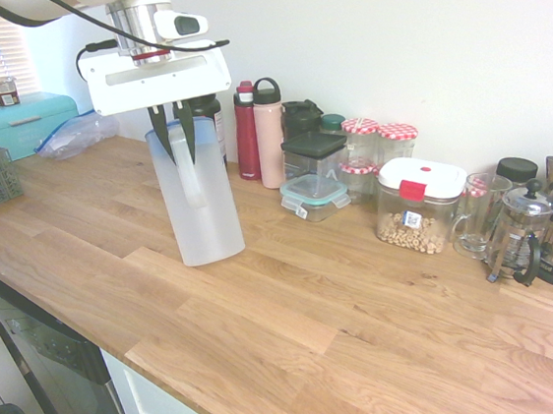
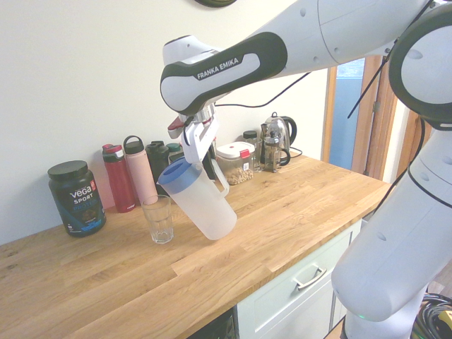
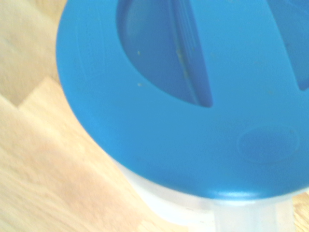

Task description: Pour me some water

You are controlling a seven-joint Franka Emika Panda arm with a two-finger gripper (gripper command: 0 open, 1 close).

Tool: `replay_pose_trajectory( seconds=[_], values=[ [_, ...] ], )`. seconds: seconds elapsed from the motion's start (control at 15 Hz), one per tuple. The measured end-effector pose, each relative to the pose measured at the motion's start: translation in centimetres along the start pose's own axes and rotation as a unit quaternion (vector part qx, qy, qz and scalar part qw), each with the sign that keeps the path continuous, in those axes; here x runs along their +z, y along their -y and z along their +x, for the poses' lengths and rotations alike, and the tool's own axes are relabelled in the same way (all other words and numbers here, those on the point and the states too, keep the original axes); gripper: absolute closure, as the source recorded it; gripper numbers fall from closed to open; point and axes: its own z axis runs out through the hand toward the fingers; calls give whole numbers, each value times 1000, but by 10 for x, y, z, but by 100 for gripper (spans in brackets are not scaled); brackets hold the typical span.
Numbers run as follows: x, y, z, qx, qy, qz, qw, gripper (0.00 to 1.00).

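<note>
Hanging tilted from the pincer (image 2: 200, 138), jug (image 2: 201, 205) near glass (image 2: 159, 219).

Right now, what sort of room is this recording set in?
Most likely a home kitchen. A long wooden worktop runs along the wall over cabinet drawers, and lined up at the back are an electric kettle, a French press and food storage containers.

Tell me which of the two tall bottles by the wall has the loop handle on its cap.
The pale pink bottle with the black loop cap, standing beside the dark red bottle, whose cap is red with no loop.
</note>
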Motion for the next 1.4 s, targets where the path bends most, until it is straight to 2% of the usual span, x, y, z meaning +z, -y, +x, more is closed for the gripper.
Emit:
replay_pose_trajectory(
  seconds=[0.67, 1.07, 1.4],
  values=[
    [-1, 21, 45, -31, 29, -49, 998, 100],
    [-11, 27, 42, -59, 45, -90, 993, 100],
    [-10, 35, 52, -69, 50, -103, 991, 100]
  ],
)
